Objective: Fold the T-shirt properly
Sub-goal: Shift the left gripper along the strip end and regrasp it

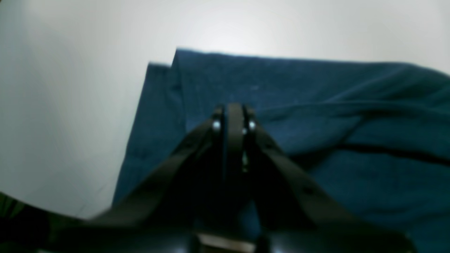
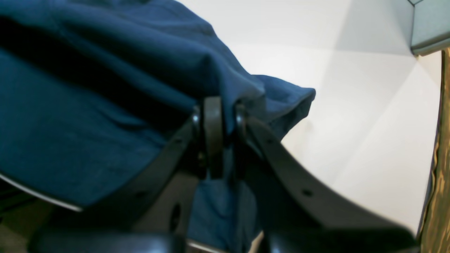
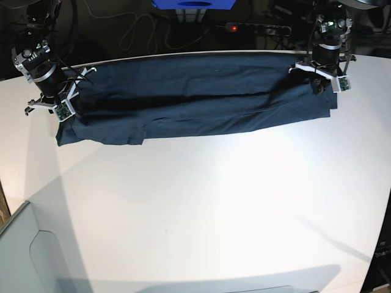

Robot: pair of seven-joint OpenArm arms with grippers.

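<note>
Jaws of both grippers — left (image 1: 233,116), right (image 2: 219,116) — clamp the T-shirt (image 3: 195,97).

From my seat, the T-shirt (image 3: 195,101) lies stretched sideways across the far part of the table (image 3: 201,213), with bare tabletop in front of it. The right gripper (image 3: 61,113) sits on its end at the base view's left, the left gripper (image 3: 322,85) on its end at that view's right. Cables (image 3: 140,30) run behind the table.
</note>
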